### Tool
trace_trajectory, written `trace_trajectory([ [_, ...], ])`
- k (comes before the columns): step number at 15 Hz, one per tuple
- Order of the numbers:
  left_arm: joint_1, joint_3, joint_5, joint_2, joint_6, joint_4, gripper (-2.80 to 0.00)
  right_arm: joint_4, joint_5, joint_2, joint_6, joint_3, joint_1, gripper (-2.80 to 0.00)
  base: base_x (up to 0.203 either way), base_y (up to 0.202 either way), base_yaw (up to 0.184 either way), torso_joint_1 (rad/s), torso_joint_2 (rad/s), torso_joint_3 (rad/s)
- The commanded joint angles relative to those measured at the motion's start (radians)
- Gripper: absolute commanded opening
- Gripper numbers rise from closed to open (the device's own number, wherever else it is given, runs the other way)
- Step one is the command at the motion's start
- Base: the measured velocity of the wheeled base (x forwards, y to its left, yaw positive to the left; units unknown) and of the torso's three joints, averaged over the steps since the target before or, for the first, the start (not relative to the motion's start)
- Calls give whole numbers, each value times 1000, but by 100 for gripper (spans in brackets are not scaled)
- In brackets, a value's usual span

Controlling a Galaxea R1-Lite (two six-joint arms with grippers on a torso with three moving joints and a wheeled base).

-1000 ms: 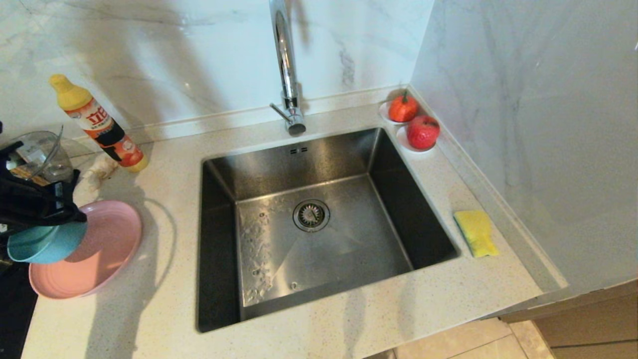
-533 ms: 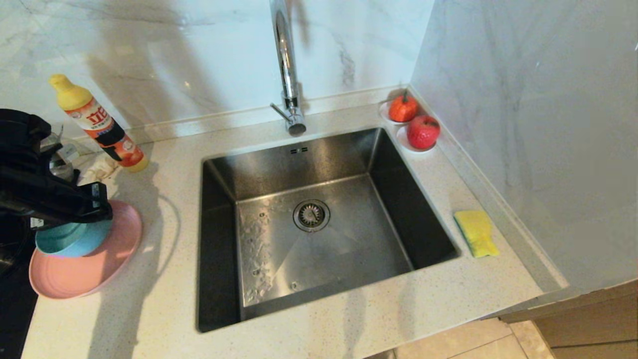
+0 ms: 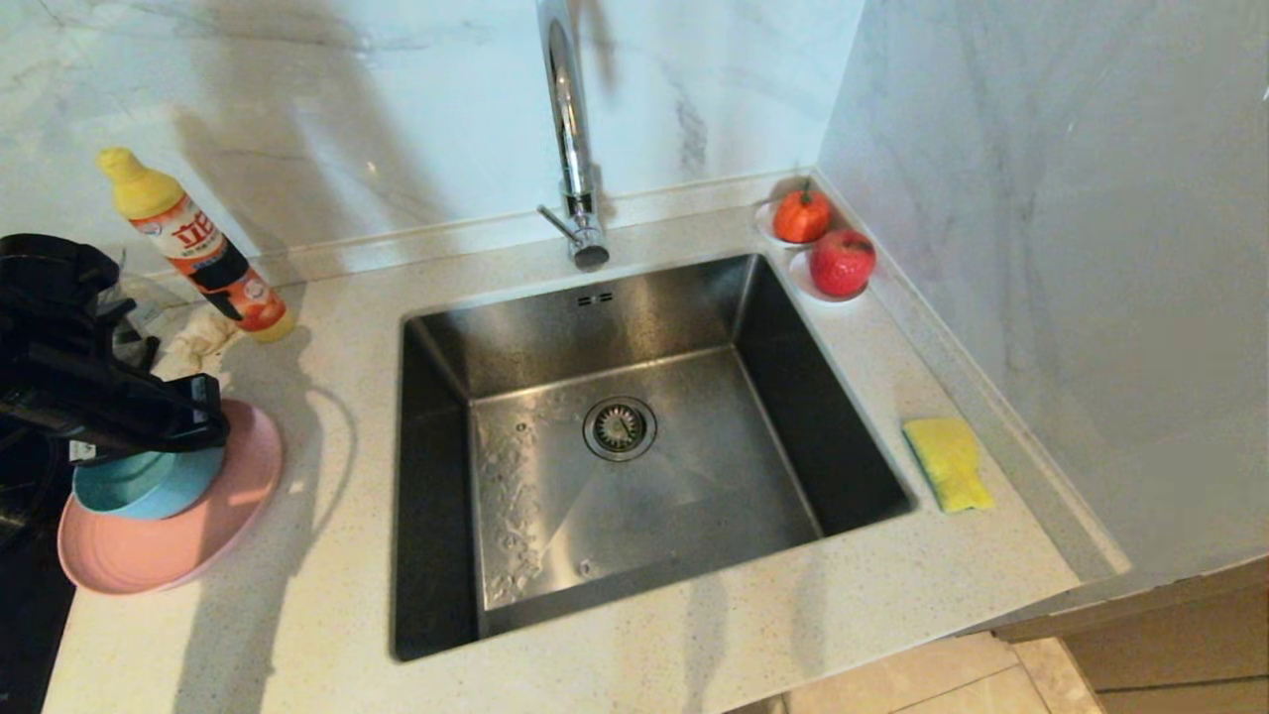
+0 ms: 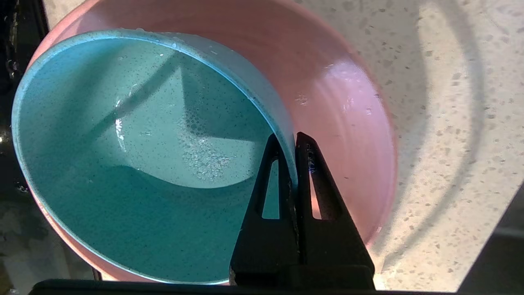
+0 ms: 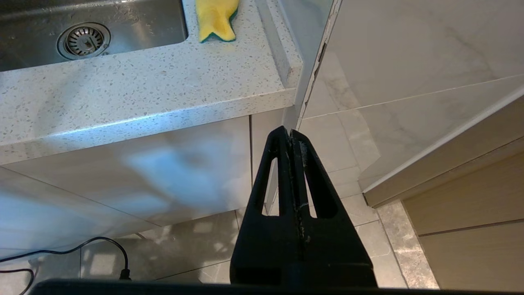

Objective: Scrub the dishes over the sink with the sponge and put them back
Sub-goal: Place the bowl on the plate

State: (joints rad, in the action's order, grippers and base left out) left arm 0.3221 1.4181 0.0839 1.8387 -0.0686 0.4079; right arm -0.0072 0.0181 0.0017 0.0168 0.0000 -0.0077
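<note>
Our left gripper (image 4: pixel 288 141) pinches the rim of the teal-blue bowl (image 4: pixel 135 164), one finger inside and one outside the wall. The bowl sits tilted over the pink plate (image 3: pixel 213 521), which lies on the bench (image 3: pixel 694 635) left of the sink (image 3: pixel 634 496). We cannot tell whether bowl and plate touch. Our right gripper (image 5: pixel 290 137) hangs out past the front bench edge, above bench height, with its fingers pressed together on nothing. The sponge (image 3: pixel 947 463) lies on the bench just right of the sink.
</note>
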Motion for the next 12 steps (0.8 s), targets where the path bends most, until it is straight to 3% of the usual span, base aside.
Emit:
trace_trajectory([
  [1, 0, -2, 0, 0, 1, 3, -280, 0, 0, 1, 0, 0, 0, -280, 0, 0, 0, 0, 0, 0],
  [5, -2, -6, 0, -6, 6, 6, -280, 0, 0, 1, 0, 0, 0, -280, 0, 0, 0, 0, 0, 0],
  [6, -3, -12, 0, -7, 6, 4, -31, 0, 0, 1, 0, 0, 0, -280, 0, 0, 0, 0, 0, 0],
  [7, -3, -14, 0, -11, 6, 3, 0, 0, 0, 1, 0, 0, 0, -280, 0, 0, 0, 0, 0, 0],
  [12, -3, 6, 11, -34, -15, 4, 0, 0, 0, 1, 0, 0, 0, -280, 0, 0, 0, 0, 0, 0],
])
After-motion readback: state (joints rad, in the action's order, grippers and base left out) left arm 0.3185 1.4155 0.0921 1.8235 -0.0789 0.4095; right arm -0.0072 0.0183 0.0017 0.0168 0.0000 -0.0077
